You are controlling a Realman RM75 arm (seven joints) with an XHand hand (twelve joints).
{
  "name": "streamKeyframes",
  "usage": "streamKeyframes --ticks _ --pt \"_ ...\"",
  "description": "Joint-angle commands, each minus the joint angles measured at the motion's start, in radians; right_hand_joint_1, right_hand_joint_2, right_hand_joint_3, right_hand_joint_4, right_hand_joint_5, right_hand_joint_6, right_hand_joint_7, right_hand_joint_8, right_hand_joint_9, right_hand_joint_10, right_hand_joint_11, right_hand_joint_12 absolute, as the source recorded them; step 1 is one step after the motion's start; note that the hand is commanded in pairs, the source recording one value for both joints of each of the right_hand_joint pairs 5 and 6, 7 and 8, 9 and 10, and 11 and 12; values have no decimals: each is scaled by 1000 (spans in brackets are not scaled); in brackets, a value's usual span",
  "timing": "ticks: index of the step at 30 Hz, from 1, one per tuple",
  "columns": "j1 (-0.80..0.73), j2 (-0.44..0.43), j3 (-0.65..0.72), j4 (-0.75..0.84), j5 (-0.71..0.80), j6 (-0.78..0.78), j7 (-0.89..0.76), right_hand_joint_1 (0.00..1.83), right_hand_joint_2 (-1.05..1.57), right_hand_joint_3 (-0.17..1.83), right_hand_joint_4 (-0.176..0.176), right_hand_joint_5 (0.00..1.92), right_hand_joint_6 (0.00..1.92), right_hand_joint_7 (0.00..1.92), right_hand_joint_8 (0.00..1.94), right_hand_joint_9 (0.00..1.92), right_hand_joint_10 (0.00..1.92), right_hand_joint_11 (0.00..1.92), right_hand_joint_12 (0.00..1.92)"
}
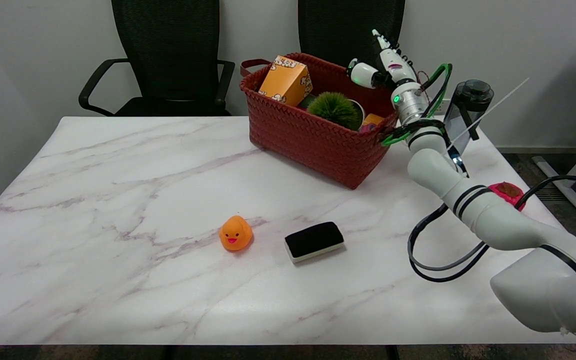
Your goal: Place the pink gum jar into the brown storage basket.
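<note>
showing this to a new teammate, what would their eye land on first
Most likely the brown storage basket at the table's far side, packed with an orange carton and a fuzzy green ball, with the right hand raised over its right end. Next, the orange rubber duck and the black-topped eraser block, side by side but apart, on the near part of the marble table.

White marble table (118, 200) with grey veins; woven red-brown basket (313, 140) holding an orange patterned box (285, 80) and a green fuzzy ball (335, 107); orange duck (235, 233); black-and-white eraser (314, 241); black chairs (168, 55)
</note>
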Motion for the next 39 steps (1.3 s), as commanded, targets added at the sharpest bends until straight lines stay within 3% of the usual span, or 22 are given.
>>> streamKeyframes --ticks 1,9,16,19,21,26,39 --pt "-177 43 92 318 121 73 -29 343 915 880 0 0 0 0 0 0 0 174 174" --pt "-455 65 210 671 255 244 4 469 813 530 0 0 0 0 0 23 23 187 187" --pt "-613 66 240 836 240 268 139 735 526 11 0 0 0 0 0 87 87 182 182" --pt "-667 70 234 876 208 261 201 789 471 -32 0 0 0 0 0 115 115 191 191" --pt "-688 67 216 890 175 269 244 835 434 -170 0 0 0 0 0 121 121 201 201" --pt "-710 64 111 889 89 357 325 880 422 -175 0 0 0 0 0 122 122 237 237" --pt "-715 74 -202 868 34 673 333 1016 388 -175 0 0 0 75 75 142 142 230 230"
